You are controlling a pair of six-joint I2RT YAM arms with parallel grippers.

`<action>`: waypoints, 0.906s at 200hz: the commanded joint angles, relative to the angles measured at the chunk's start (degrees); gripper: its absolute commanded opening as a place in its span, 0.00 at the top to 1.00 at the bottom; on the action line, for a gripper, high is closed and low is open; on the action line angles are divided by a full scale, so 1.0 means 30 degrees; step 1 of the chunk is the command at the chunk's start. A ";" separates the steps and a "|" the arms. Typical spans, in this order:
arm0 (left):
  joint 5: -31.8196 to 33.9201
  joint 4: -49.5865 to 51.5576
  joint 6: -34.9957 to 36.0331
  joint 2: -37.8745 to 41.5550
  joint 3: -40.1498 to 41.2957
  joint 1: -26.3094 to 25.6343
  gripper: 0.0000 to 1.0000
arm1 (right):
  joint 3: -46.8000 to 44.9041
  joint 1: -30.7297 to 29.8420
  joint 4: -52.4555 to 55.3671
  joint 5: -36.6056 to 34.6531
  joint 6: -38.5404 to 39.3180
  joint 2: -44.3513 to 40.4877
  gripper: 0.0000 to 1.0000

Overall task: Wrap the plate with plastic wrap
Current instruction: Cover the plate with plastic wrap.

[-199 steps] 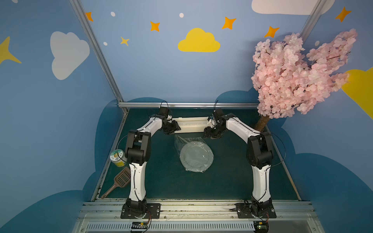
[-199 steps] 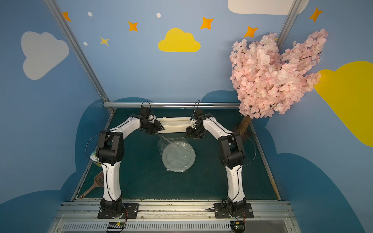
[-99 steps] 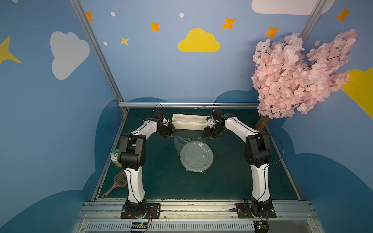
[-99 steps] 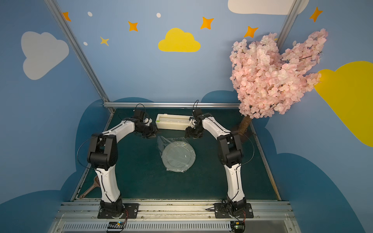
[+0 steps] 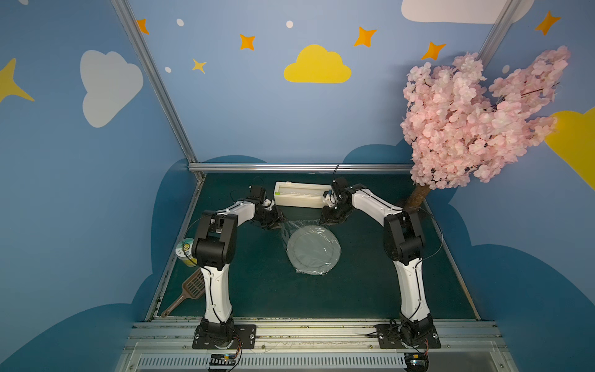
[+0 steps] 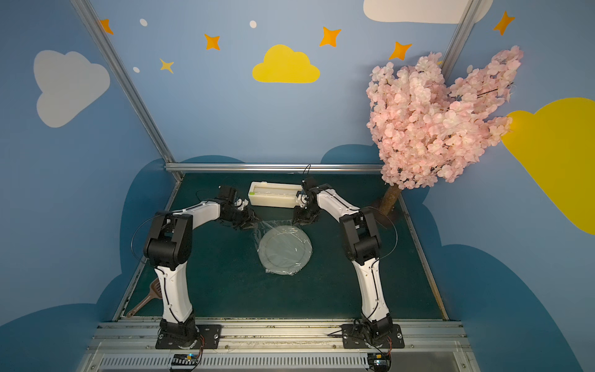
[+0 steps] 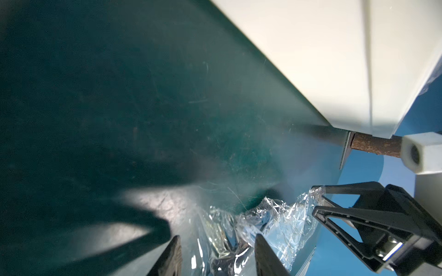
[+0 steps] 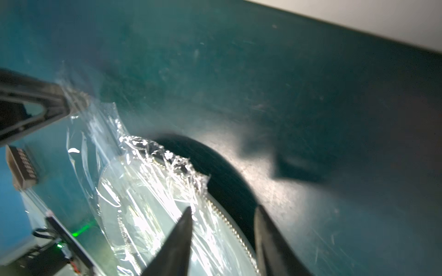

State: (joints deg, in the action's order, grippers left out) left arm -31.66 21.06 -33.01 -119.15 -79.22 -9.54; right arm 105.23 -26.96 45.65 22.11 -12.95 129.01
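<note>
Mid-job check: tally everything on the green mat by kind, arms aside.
plate: 1
plastic wrap: 1
dispenser box: 1
jar: 1
slotted scoop: 1
blossom tree: 1
Total: 6

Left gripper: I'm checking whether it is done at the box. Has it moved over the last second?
Yes. The left gripper has left the box end and come nearer, away from the back rail, toward the plate.

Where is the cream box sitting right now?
In both top views the cream box lies along the back of the green table, just behind the plate and left of the pink tree's trunk.
</note>
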 commanded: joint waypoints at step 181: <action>0.3933 0.2649 0.1160 -0.0998 -0.2058 -0.1275 0.89 | -0.1181 0.1019 -0.0457 -0.2098 0.0156 -0.0064 1.00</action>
State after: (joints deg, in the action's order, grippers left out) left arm -20.80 25.23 -30.96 -120.03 -85.71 -13.52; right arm 103.11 -23.51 44.75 16.58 -12.97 128.05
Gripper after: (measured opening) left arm 0.117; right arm 0.042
